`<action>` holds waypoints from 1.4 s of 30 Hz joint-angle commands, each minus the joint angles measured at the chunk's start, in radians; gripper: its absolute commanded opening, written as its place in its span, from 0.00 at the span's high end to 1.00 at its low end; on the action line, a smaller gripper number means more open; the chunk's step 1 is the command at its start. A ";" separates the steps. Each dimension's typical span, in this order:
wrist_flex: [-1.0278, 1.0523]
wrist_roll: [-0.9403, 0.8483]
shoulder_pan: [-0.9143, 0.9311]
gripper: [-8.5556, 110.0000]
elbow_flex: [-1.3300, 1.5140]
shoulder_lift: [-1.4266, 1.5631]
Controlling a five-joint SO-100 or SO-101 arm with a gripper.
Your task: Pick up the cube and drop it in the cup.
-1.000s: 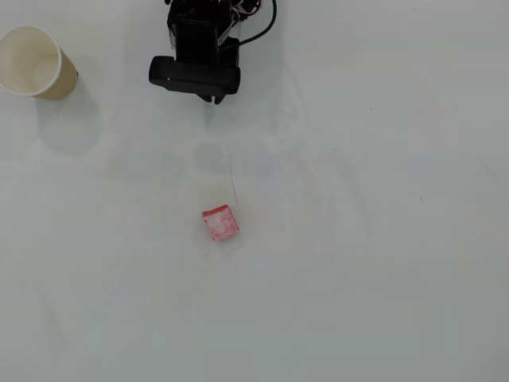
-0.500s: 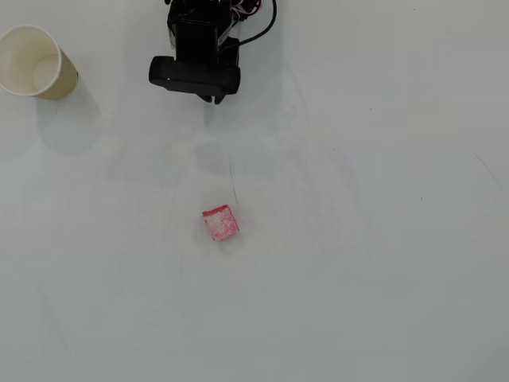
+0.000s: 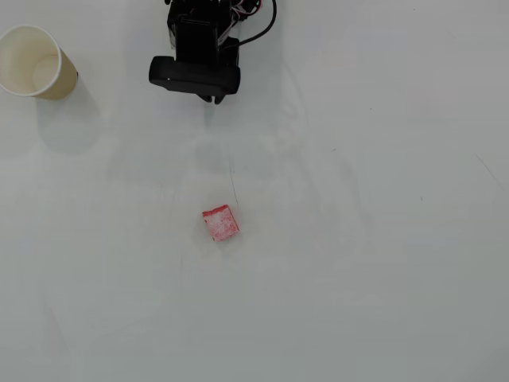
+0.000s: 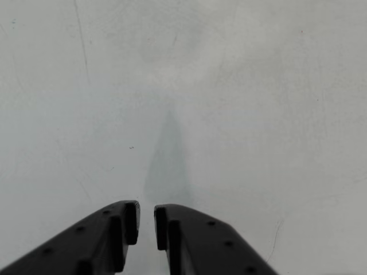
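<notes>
**Arm parked at the table's far edge, cube untouched**

In the wrist view the gripper (image 4: 146, 223) enters from the bottom edge with its two black fingers drawn nearly together, only a thin slit between the tips, and nothing held in it. Ahead of the tips lies bare white table (image 4: 241, 103) with a faint shadow of the fingers; neither task object appears in this view. In the overhead view the arm (image 3: 195, 60) sits at the top edge, its body hiding most of the fingers.

Further out, the cube (image 3: 221, 224) rests on the table near the middle of the overhead view, well apart from the arm and below it in the picture. The cup (image 3: 36, 62) stands upright in the top-left corner, its white mouth open and showing nothing inside, well apart from both cube and arm.

As a judgement, the task is at its start: no reach, no grasp, no carry, no drop is done. All of it is left.

The cube has no real long axis, its top face being roughly square. It sits slightly rotated, its edges a little off the picture's edges, so the fingers would likely need a small wrist turn to meet two flat faces.
</notes>
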 commanded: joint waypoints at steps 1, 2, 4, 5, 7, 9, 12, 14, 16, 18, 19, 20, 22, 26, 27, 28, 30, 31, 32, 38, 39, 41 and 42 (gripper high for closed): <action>-0.005 0.005 0.005 0.93 0.032 0.017; -0.005 0.005 0.005 0.93 0.032 0.017; -0.005 0.005 0.005 0.93 0.032 0.017; -0.005 0.005 0.005 0.93 0.032 0.017; -0.011 0.005 -0.006 0.93 0.032 0.017; -0.012 0.005 -0.040 0.93 0.032 0.017; -0.020 -0.003 -0.057 0.93 0.032 0.017; -0.061 -0.005 -0.061 0.93 0.032 0.017; -0.147 -0.005 -0.055 0.93 0.032 0.017; -0.233 -0.005 -0.054 0.93 0.032 0.017; -0.276 -0.005 -0.051 0.93 0.032 0.018; -0.316 -0.005 -0.049 0.93 0.032 0.018; -0.383 -0.005 -0.043 0.93 0.032 0.018; -0.497 -0.005 -0.037 0.93 0.032 0.018; -0.525 -0.005 -0.035 0.93 0.032 0.018; -0.552 -0.005 -0.034 0.93 0.032 0.018; -0.594 -0.005 -0.035 0.93 0.032 0.018; -0.614 -0.005 -0.037 0.93 0.032 0.020; -0.637 -0.005 -0.040 0.93 0.032 0.020; -0.643 -0.006 -0.048 0.93 0.032 0.020; -0.643 -0.006 -0.048 0.93 0.032 0.020; -0.643 -0.006 -0.044 0.93 0.032 0.020; -0.643 -0.006 -0.043 0.93 0.032 0.020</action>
